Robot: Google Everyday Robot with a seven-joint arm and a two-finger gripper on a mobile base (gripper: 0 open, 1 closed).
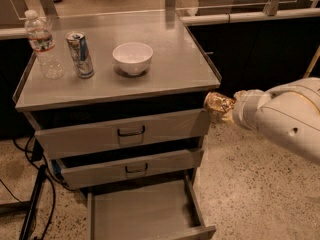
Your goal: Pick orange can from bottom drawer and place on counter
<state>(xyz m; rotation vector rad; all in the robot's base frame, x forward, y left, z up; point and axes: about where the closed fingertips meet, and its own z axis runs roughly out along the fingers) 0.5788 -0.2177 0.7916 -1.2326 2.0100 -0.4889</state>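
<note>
1. Water bottle (42,46): clear plastic, white cap; stood upright at the table's (170,71) left edge.
2. Blue-and-silver can (80,54): slim, upright, just right of the bottle.
3. White bowl (133,58): right of that can, apart from it.
4. Two upper drawers (131,132): dark bar handles.
5. Black cables (30,204): lay on speckled floor (260,184), lower left.

Position reference: end effector (226,108) gripped the orange can (216,102) off the table's right front corner.

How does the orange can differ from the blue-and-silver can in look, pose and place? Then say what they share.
The orange can is short, gold-orange and uneven; the blue-and-silver can is taller and slim. The orange can is held in the air by the gripper, beside the right front corner of the counter, just below its edge; the blue-and-silver can stands upright on the counter, untouched. Both are shiny metal cans.
</note>
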